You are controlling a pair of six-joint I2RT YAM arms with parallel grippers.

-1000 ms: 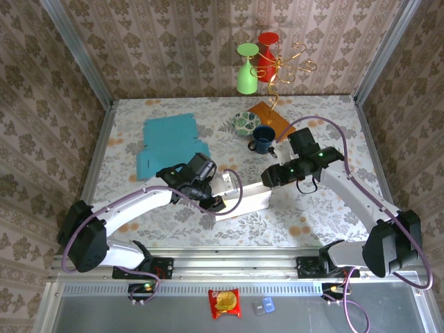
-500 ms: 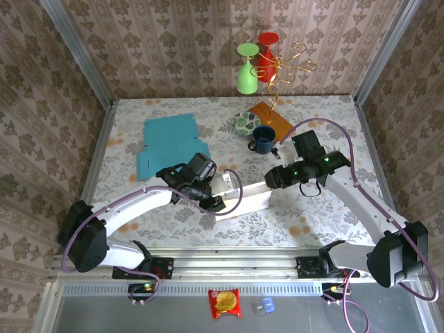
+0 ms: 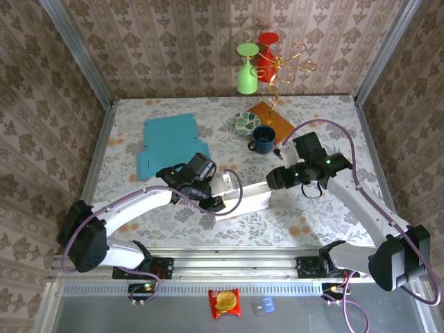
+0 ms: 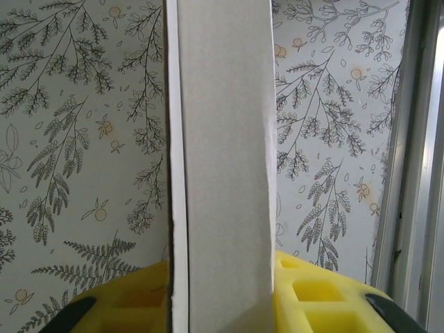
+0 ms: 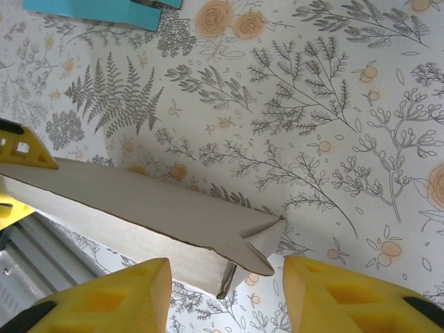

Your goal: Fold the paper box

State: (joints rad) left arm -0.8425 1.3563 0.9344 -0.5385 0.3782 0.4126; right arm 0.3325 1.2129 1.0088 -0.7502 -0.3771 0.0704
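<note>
Overhead view looks down; wrist cameras (close) share the box (image 4: 222, 173).

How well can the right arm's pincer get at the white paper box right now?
Probably yes. The right pincer is open, and the folded end of the white paper box lies between its yellow fingers with nothing in the way.

The white left arm (image 3: 132, 208) reaches inward and its black left gripper (image 3: 216, 203) presses yellow fingers (image 4: 316, 295) on both sides of a white paper box (image 4: 222, 139), while the white right arm (image 3: 357, 198) bends inward, its right gripper (image 3: 272, 178) holding its yellow fingers (image 5: 114, 295) apart.
</note>
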